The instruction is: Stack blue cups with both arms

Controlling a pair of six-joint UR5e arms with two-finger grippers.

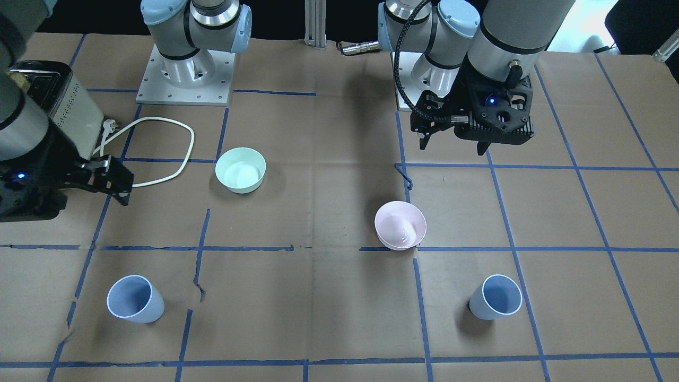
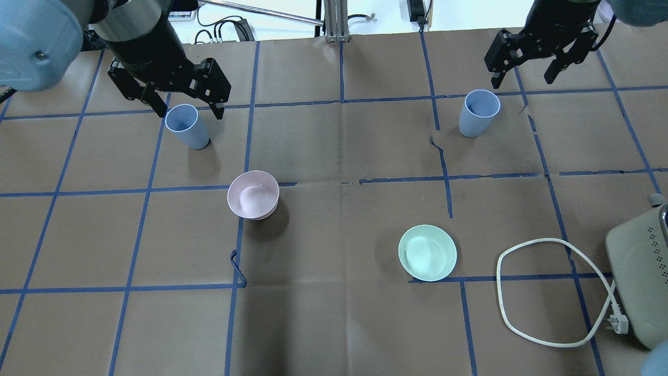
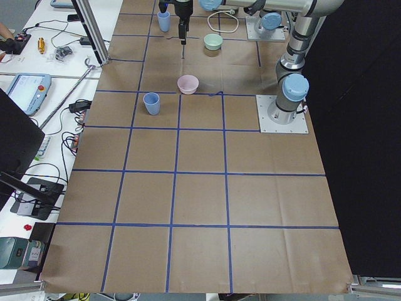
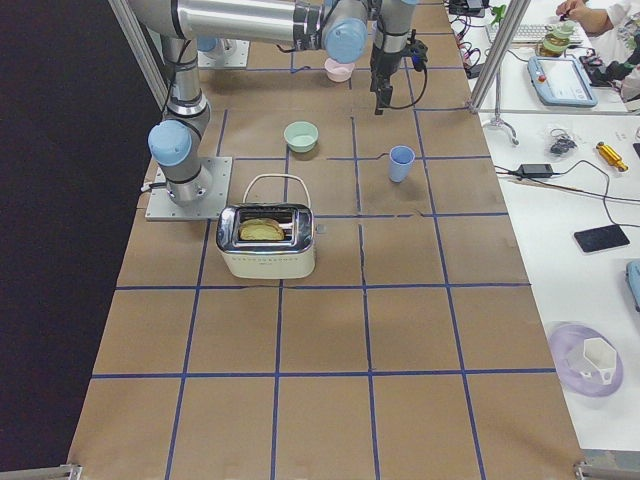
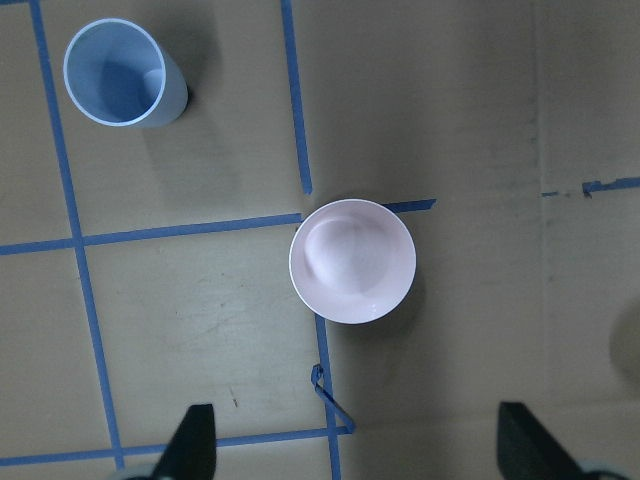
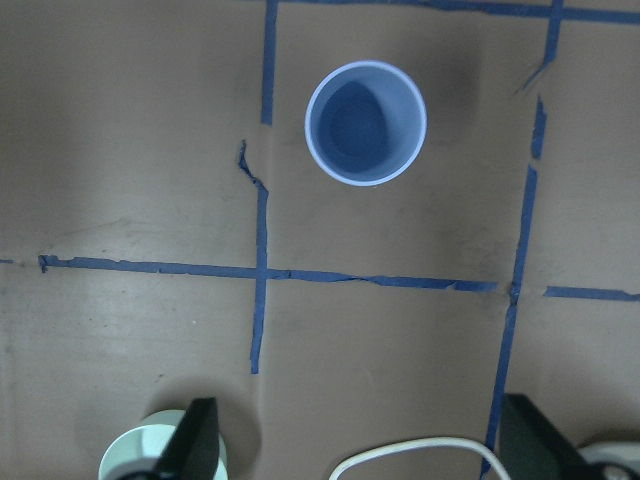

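Note:
Two pale blue cups stand upright and apart on the table. One blue cup [image 2: 182, 126] is on my left side, also in the left wrist view [image 5: 120, 72]. The other blue cup [image 2: 478, 112] is on my right side, also in the right wrist view [image 6: 366, 122]. My left gripper [image 2: 188, 111] hangs open and empty above the table, short of its cup, with the pink bowl [image 5: 352, 260] below it. My right gripper [image 2: 522, 79] hangs open and empty above the table near its cup. In the front view the left gripper [image 1: 453, 146] is on the right.
A pink bowl [image 2: 253, 194] stands left of centre and a mint-green bowl [image 2: 427, 252] right of centre. A beige toaster [image 2: 639, 282] with a looped white cord [image 2: 543, 292] sits at the near right. Blue tape lines grid the brown table cover [image 2: 334, 313].

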